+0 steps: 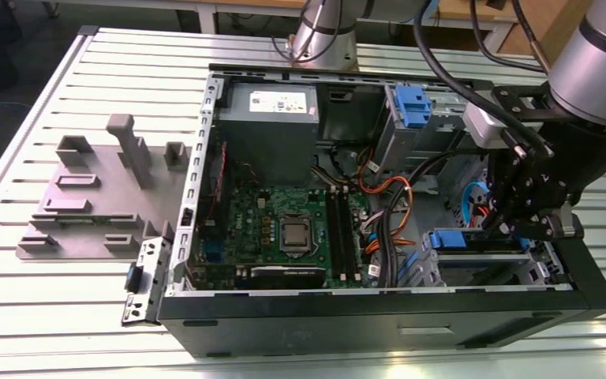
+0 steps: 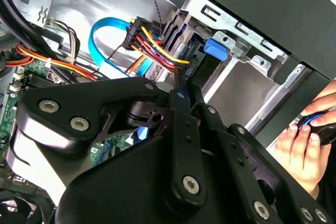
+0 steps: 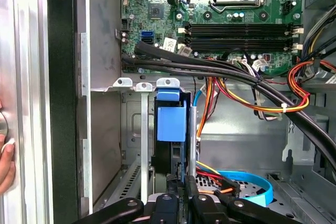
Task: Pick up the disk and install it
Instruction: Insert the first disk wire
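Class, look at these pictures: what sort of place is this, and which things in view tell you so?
Probably a robotics lab or test workbench. An open computer case lies on a slatted metal table, the robot arm reaches into it, and a grey fixture plate sits beside it.

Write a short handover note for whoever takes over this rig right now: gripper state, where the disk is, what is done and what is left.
Gripper: down inside the open computer case, at the drive bay on the exterior view's right. It is nearly shut; whether it is holding something cannot be told.
Disk: standing on edge in the metal drive cage, its blue carrier showing in the first wrist view, directly ahead of the gripper.
Done: disk is off the table and in the bay.
Left: whether it is fully seated cannot be told; check that.
Note: a person's hand is at the case's outer edge.
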Controlling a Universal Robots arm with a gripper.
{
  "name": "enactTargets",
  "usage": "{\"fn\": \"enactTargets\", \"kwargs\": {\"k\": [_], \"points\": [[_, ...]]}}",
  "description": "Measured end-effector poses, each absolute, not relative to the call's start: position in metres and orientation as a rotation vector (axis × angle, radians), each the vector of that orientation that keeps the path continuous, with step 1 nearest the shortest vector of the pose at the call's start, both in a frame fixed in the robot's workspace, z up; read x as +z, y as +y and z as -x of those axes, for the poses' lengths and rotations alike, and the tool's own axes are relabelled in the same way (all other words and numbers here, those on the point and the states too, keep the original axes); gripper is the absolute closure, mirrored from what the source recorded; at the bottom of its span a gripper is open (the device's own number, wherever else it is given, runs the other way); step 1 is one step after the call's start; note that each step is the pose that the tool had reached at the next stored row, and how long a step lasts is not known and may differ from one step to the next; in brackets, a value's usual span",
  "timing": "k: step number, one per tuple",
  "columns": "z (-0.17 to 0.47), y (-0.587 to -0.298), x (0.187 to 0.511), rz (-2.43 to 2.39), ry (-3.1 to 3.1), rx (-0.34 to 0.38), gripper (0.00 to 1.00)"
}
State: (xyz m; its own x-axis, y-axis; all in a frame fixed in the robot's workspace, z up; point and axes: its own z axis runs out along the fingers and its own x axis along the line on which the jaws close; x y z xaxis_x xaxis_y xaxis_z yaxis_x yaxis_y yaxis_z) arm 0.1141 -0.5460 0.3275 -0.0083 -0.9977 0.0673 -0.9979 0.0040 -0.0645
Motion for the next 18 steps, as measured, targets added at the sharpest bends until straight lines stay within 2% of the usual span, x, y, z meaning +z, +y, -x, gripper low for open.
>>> {"fn": "enactTargets", "kwargs": {"k": [10, 11, 18], "points": [[-0.114, -0.546, 0.327, -2.211, -2.225, 0.146, 0.82], [-0.114, -0.546, 0.328, -2.211, -2.224, 0.146, 0.76], [-0.114, -0.546, 0.338, -2.211, -2.225, 0.146, 0.76]]}}
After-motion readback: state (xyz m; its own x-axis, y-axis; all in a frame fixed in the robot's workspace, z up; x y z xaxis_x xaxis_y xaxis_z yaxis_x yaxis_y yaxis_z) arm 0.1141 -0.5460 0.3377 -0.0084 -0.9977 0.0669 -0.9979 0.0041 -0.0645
